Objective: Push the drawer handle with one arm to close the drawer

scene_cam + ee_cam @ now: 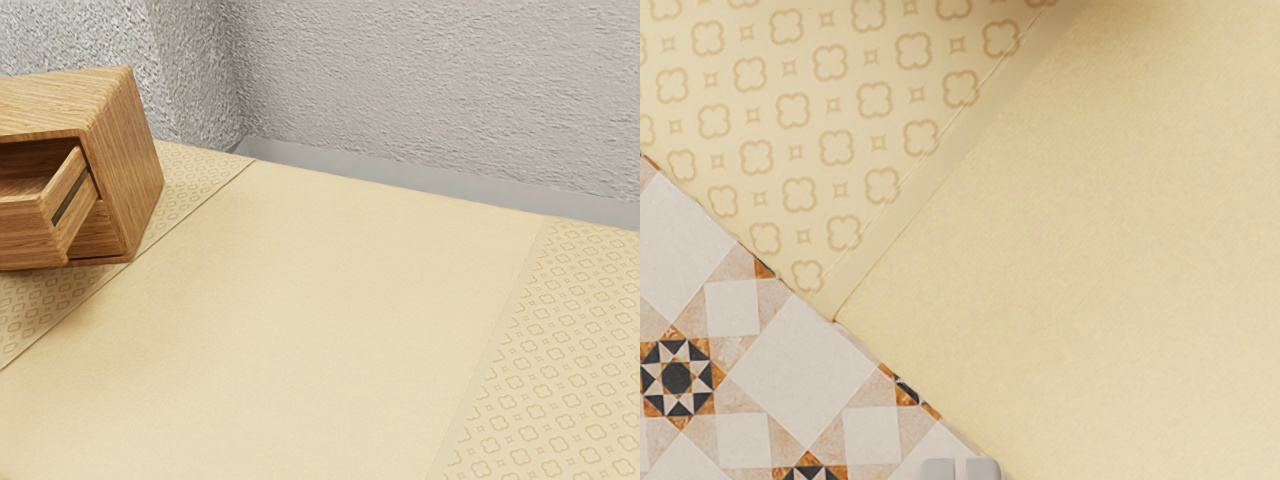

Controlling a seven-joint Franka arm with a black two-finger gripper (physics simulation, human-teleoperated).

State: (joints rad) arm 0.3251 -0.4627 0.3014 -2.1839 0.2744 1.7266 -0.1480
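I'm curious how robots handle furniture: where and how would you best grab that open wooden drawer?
Probably by the top edge of its front panel, coming straight down from above. The drawer juts out of the cabinet with its inside uncovered there, so one finger could likely go inside and the other outside, pinching the upright panel.

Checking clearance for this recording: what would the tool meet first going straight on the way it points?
Most likely the table, close to its edge; the tool might instead just miss it toward the tiled floor, as depth is unclear.
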